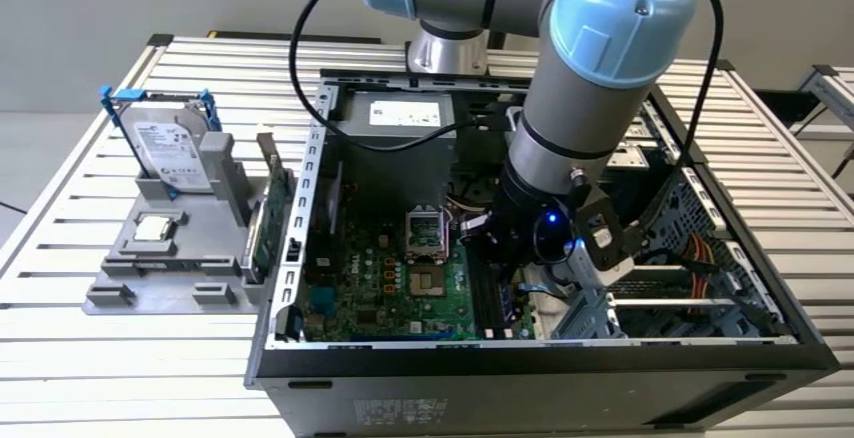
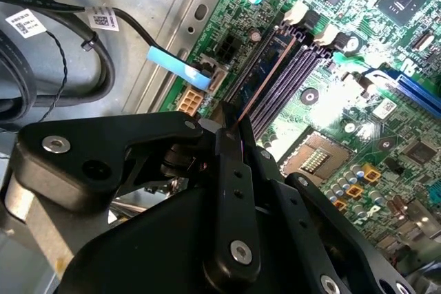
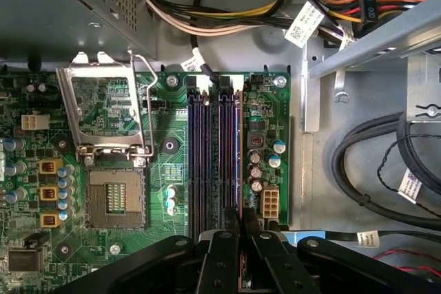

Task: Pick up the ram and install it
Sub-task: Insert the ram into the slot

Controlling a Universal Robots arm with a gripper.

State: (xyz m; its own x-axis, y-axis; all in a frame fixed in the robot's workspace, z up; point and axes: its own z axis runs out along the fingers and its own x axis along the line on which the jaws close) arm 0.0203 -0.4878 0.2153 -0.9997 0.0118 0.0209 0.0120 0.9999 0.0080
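Arm reaches down into the open computer case (image 1: pixel 534 358), which sits on the slatted table (image 1: pixel 80 358). Claw (image 3: pixel 242 222) is low over the motherboard (image 3: pixel 172 170), right at the memory slots (image 3: pixel 207 156).

The ram (image 2: pixel 265 77) appears edge-on in the second wrist view: a thin strip running from the claw tips along one slot, standing in line with it. The claw's fingers (image 2: pixel 231 170) are closed narrow on its near end.

Progress, as I judge it: pick-up is done and the ram is at the slot. Whether it is pressed fully home, I cannot tell. The claw's grip is not yet let go.

CPU socket (image 3: pixel 117 197) beside the slots sits empty, its retention frame (image 3: pixel 103 108) flipped up.
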